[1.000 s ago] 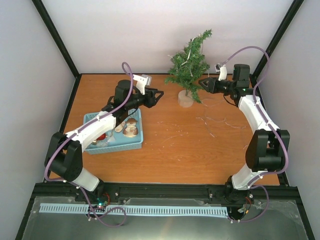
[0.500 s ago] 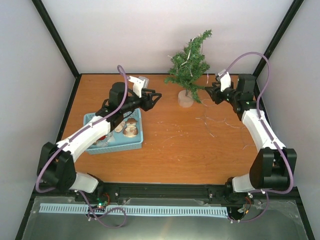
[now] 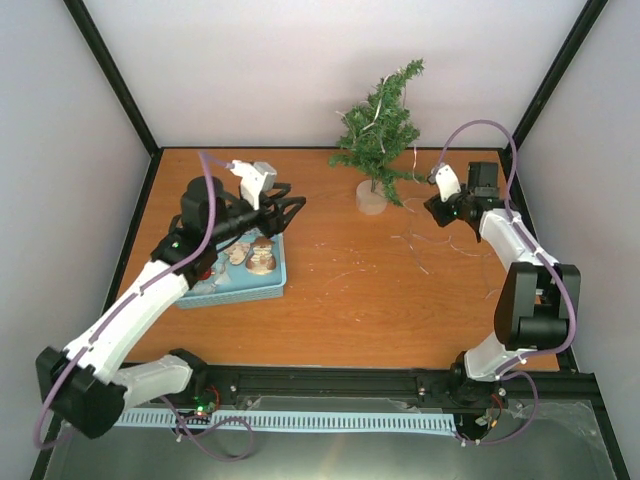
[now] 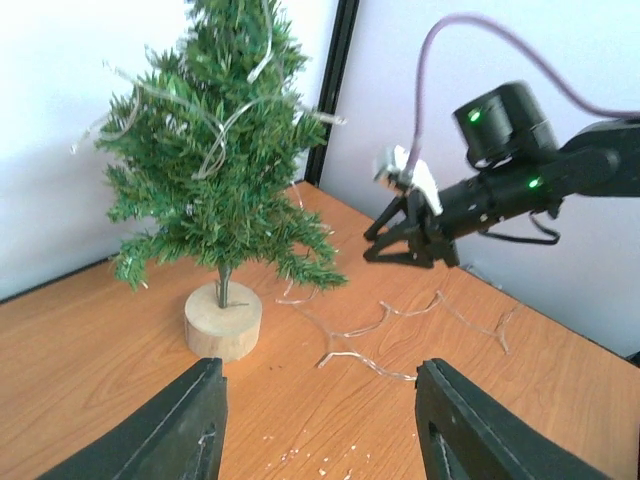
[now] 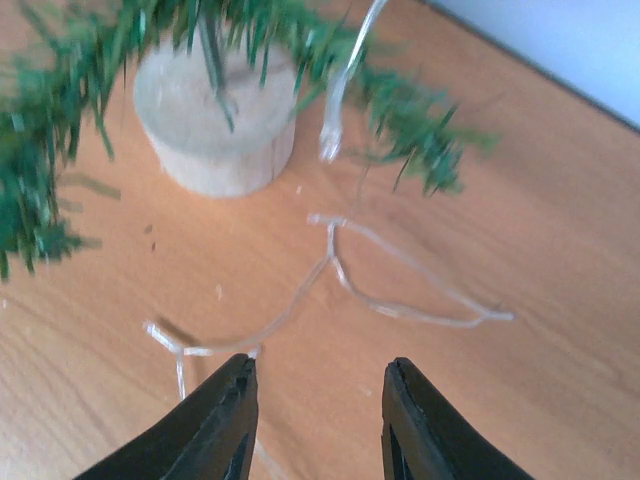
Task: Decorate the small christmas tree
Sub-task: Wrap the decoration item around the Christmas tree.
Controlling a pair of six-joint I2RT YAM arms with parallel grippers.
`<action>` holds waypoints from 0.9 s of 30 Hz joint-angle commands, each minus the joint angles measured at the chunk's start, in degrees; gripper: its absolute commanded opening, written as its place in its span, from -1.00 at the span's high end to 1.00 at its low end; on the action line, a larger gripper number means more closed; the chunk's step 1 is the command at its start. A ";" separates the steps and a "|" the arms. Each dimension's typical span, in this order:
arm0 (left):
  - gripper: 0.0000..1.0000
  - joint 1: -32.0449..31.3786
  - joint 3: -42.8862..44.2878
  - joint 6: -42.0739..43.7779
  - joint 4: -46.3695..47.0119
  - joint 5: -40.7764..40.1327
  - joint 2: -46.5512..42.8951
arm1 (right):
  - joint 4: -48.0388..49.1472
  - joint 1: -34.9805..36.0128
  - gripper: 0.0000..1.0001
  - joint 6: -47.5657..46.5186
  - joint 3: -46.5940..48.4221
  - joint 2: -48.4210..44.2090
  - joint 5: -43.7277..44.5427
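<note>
The small christmas tree (image 3: 380, 125) stands at the back of the table on a round pale wooden base (image 3: 371, 198); it also shows in the left wrist view (image 4: 215, 160) with clear strands draped on its branches. A clear light string (image 3: 425, 240) lies on the table right of the base, also seen in the left wrist view (image 4: 400, 325) and right wrist view (image 5: 340, 270). My right gripper (image 3: 432, 207) is open and empty, low beside the tree's right side. My left gripper (image 3: 292, 207) is open and empty above the blue basket's far corner.
A light blue basket (image 3: 278, 288) holding several round ornaments (image 3: 262, 260) sits at the left of the table. Black frame posts stand at the back corners. White walls close the back and sides.
My left arm has pulled back a little to the left and risen. My right gripper has dropped lower and drawn slightly away from the tree.
</note>
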 commanded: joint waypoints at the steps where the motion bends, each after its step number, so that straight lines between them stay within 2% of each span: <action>1: -0.07 -0.27 -3.99 1.27 0.65 -1.07 -6.90 | -5.64 -0.27 0.27 -7.48 -2.09 1.55 3.13; 8: -0.10 -0.31 -7.18 0.44 2.00 -4.04 -10.61 | -2.81 -0.35 0.27 -18.69 -7.34 5.05 3.86; 13: -0.10 -0.31 -8.35 0.47 3.29 -4.44 -11.03 | -3.60 -0.33 0.28 -20.28 -4.95 10.21 0.87; 22: -0.11 -0.31 -9.03 1.15 4.04 -6.54 -10.96 | -4.53 -0.35 0.28 -22.68 -3.00 13.92 2.45; 27: -0.11 -0.31 -9.08 1.36 4.24 -6.92 -10.32 | -4.96 -0.29 0.35 -22.43 -2.69 15.54 2.56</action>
